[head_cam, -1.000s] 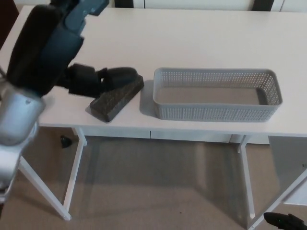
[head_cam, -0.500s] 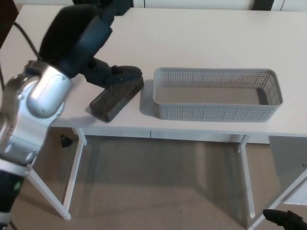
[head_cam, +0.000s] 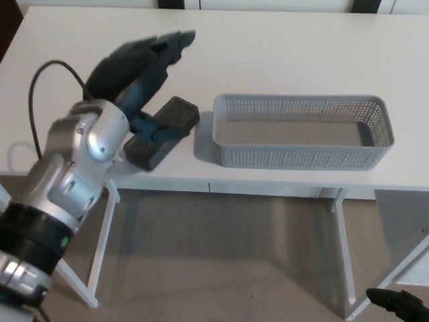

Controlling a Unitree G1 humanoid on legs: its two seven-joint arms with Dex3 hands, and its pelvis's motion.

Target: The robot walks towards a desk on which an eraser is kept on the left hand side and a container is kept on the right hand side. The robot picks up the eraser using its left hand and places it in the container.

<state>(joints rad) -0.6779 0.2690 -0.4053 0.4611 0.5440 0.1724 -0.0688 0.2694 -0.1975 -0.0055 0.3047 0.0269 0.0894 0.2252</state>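
The eraser [head_cam: 163,132] lies flat on the white desk [head_cam: 281,54], near the front edge on the left half, its long body running diagonally from lower left to upper right. It sits just beside the left end of the container [head_cam: 301,131] without touching it; a narrow strip of bare desk shows between them. The container is a grey perforated basket, long and shallow, standing upright on the right half of the desk with nothing visible inside it.

The robot's left hand [head_cam: 144,54] is up above the desk, behind and to the left of the eraser, and holds nothing. It is blurred, so I cannot tell how far its fingers are spread. The thumb, dark blue, crosses in front of the eraser's middle and hides some of it. A black cable [head_cam: 47,77] loops off the arm near the wrist.

The right hand shows only as a dark tip [head_cam: 401,305] at the bottom right corner, down near the floor; its state cannot be made out.
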